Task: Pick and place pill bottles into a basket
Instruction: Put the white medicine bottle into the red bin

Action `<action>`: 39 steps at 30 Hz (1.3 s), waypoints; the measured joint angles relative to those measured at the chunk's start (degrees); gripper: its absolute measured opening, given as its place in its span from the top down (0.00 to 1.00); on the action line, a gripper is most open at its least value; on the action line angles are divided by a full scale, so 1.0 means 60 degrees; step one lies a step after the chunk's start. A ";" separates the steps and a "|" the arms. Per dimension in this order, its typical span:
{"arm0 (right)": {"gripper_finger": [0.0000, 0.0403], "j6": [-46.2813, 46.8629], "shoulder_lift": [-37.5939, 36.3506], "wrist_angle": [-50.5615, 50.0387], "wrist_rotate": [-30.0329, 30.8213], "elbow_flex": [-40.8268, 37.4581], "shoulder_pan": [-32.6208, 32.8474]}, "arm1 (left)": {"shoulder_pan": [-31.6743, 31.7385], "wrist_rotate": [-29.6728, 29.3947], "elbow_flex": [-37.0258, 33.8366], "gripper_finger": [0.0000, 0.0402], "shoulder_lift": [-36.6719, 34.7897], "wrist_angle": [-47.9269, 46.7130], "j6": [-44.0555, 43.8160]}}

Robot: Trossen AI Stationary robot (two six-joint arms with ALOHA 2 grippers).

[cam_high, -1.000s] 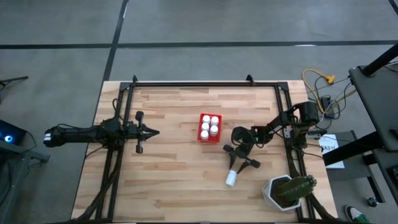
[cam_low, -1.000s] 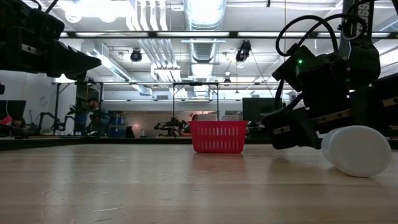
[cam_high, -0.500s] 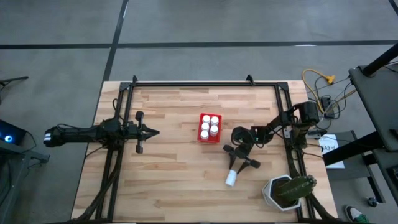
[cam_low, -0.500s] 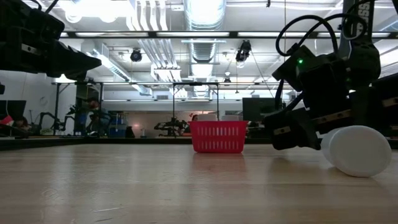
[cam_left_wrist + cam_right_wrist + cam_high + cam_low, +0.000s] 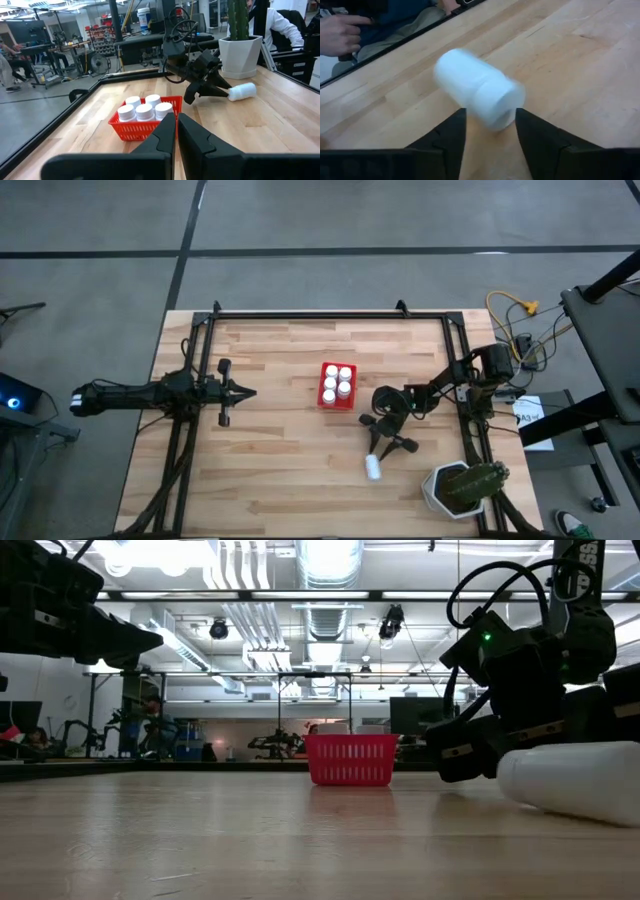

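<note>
Where a second ago the loose pill bottle point(image 5: 373, 468) lay pointing away from the right hand point(image 5: 384, 442), it now lies turned on its side on the tabletop point(image 5: 280, 480), just in front of that hand's fingertips and near the potted plant point(image 5: 462, 488). Its cap end sits between the two dark fingers point(image 5: 451, 136) in the right wrist view, with a gap only on the left, so the right hand is open around it and not gripping. That hand is low over the wood, tilted down, its fingers narrower than before. Five more bottles point(image 5: 337, 384) stand in the red basket point(image 5: 323, 398) at mid-table. The left hand point(image 5: 238, 391) has not moved, hovering level well left of the basket, fingers pressed together
</note>
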 joint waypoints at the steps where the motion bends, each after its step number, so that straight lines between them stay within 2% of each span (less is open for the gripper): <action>1: 0.65 -0.0023 0.0000 0.0000 -0.0022 -0.0014 0.0000 | 0.0000 0.0000 0.0000 1.00 0.0001 0.0001 0.0000; 8: 0.87 -0.0305 0.0000 -0.0007 -0.0076 -0.0123 0.0000 | -0.0001 0.0000 0.0000 1.00 -0.0001 -0.0002 -0.0001; 13: 0.90 -0.0366 0.0000 -0.0007 -0.0045 -0.0127 0.0000 | 0.0000 0.0000 0.0000 1.00 -0.0004 0.0001 0.0001; 27: 0.82 -0.0010 0.0000 -0.0004 0.0147 -0.0087 -0.0025 | 0.0000 0.0000 0.0000 1.00 0.0000 0.0003 -0.0001; 33: 0.73 -0.0022 0.0000 -0.0006 0.1120 -0.0087 -0.0025 | 0.0000 0.0000 0.0000 1.00 0.0004 -0.0004 0.0000; 39: 0.62 -0.0017 0.0000 0.0022 0.1138 -0.0083 -0.0025 | 0.0000 0.0000 0.0000 1.00 0.0000 0.0005 -0.0002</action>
